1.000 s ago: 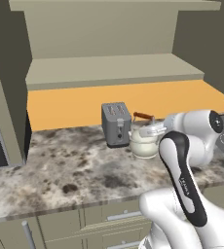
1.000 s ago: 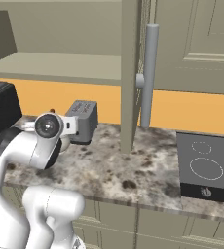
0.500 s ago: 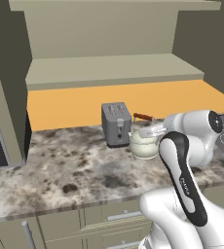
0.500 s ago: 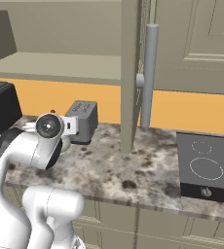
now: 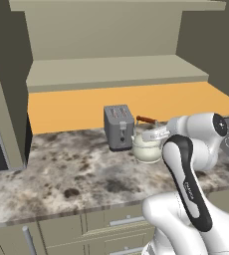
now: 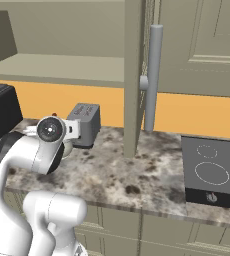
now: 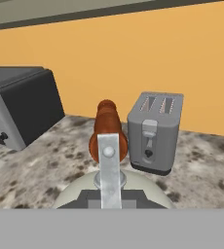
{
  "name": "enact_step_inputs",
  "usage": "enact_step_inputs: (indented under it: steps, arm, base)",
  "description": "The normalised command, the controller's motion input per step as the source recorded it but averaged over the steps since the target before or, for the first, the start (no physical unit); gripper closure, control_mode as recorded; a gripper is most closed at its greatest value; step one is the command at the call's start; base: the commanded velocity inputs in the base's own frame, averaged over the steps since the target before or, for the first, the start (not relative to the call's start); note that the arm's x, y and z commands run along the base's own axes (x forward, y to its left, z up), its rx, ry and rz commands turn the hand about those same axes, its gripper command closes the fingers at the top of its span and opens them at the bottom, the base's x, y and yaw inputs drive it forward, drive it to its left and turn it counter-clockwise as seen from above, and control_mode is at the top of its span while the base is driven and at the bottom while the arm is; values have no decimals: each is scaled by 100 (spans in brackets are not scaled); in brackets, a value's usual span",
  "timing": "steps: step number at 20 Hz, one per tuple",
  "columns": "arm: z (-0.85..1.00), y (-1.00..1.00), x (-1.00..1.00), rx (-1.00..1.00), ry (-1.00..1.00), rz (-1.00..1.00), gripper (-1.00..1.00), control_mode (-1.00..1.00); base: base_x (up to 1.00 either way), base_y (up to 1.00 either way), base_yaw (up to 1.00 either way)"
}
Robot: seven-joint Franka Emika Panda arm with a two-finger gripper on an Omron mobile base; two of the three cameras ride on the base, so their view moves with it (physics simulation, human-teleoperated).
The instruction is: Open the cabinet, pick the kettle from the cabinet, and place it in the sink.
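This is a kitchen. A long counter with a speckled stone top runs under a tall cabinet with big doors and a long grey bar handle. The wall behind the counter is orange. Just past the claw a grey toaster stands on the counter, and the claw is right over a round cream kettle. Far off to one side of the claw is a flat black stove with round rings and little knobs. Off to the other side sits a black box that looks like a microwave. Below the counter, down under the claw, are drawers with short handles.
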Motion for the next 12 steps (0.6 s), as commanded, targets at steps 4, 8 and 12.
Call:
enact_step_inputs:
  steps: [4,8,12]
  arm:
    - [0,0,0,0,0,0,100,-100]
    - [0,0,0,0,0,0,100,-100]
    - [0,0,0,0,0,0,100,-100]
  base:
    - [0,0,0]
    - [0,0,0]
    - [0,0,0]
